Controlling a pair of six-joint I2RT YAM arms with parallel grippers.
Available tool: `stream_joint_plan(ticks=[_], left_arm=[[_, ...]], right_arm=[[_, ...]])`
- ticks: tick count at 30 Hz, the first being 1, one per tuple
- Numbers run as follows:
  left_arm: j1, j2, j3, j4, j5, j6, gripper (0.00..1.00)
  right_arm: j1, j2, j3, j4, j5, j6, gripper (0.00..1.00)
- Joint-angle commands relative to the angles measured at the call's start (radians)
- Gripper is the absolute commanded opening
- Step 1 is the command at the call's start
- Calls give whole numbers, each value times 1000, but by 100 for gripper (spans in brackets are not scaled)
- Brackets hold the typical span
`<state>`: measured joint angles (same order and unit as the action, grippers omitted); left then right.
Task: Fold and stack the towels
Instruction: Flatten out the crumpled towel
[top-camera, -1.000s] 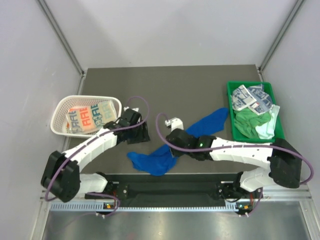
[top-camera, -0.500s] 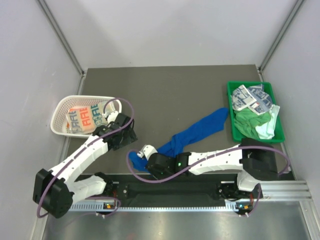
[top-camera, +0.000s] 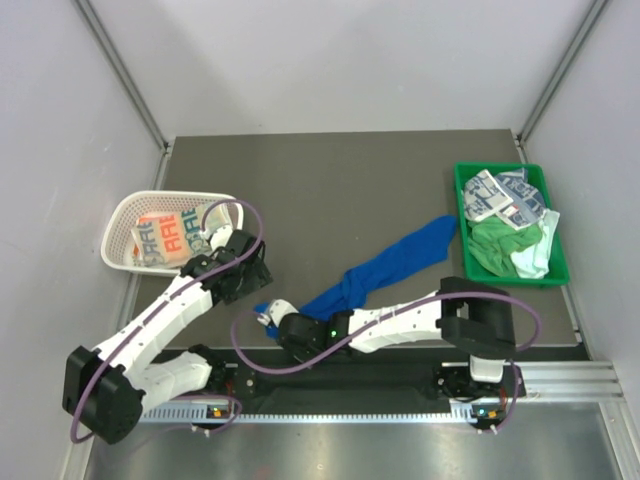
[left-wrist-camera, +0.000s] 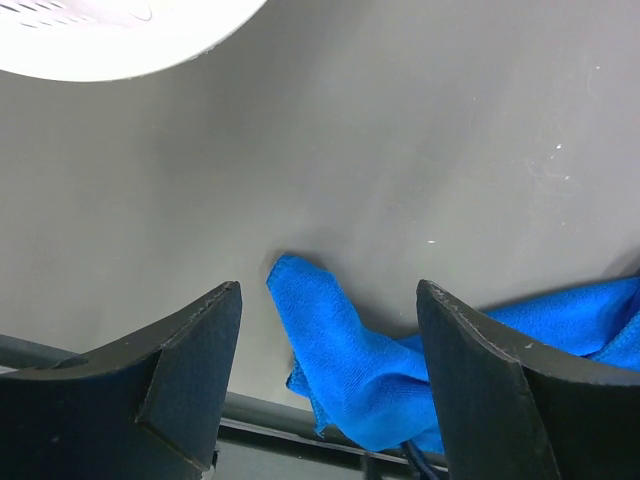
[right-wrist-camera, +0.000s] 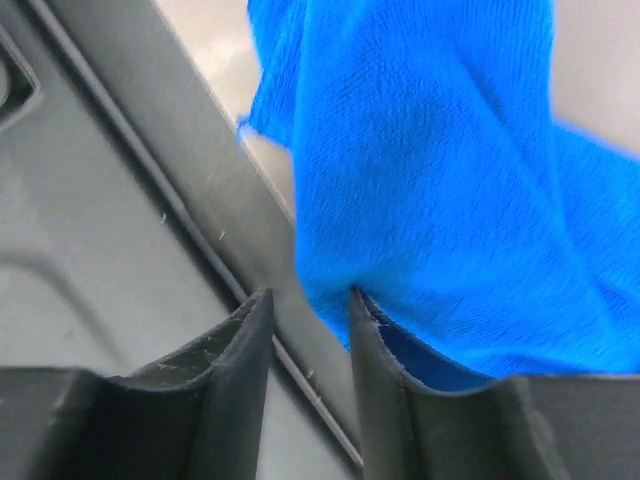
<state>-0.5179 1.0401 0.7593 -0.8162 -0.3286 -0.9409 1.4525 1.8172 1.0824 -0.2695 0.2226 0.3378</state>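
A royal blue towel (top-camera: 400, 255) lies stretched in a long diagonal band from the green tray toward the table's near edge. My right gripper (top-camera: 268, 318) is at the towel's near-left end, by the table's front edge. In the right wrist view its jaws (right-wrist-camera: 310, 295) stand a narrow gap apart. The blue towel (right-wrist-camera: 450, 170) lies against the tip and outer side of the right finger, and a bit of cloth shows in the gap. My left gripper (top-camera: 250, 280) hovers open just behind that end, with the blue corner (left-wrist-camera: 350, 350) between its wide fingers (left-wrist-camera: 328, 288).
A white mesh basket (top-camera: 120, 215) at the left holds a folded orange-teal print towel (top-camera: 170, 238). A green tray (top-camera: 458, 200) at the right holds white print towels (top-camera: 505, 198), a green towel (top-camera: 495, 245) and a pale mint one (top-camera: 535, 255). The table's front rail (right-wrist-camera: 200, 200) is right under the right gripper.
My right gripper swept from the table's middle down-left to the towel's near end at the front edge. The blue bunch there now shows narrower. My left gripper drew back left a little.
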Motion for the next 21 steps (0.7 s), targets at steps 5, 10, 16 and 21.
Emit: stream_joint_plan(ticks=[5,10,16,21], left_arm=[[7,-48,-3,17,2,17,76],[9,-69,-5,41,22,48,75],[9,-69,-2,83,80,94,73],[9,-37,3,144,147,137,71]], right_arm=[[13,31,65,-59,170,20,7],[-24,-51,40,-59,202,33,0],[-173,-205,-13,-34,105,44,0],[-322,-252,-9,-20,50,18,0]])
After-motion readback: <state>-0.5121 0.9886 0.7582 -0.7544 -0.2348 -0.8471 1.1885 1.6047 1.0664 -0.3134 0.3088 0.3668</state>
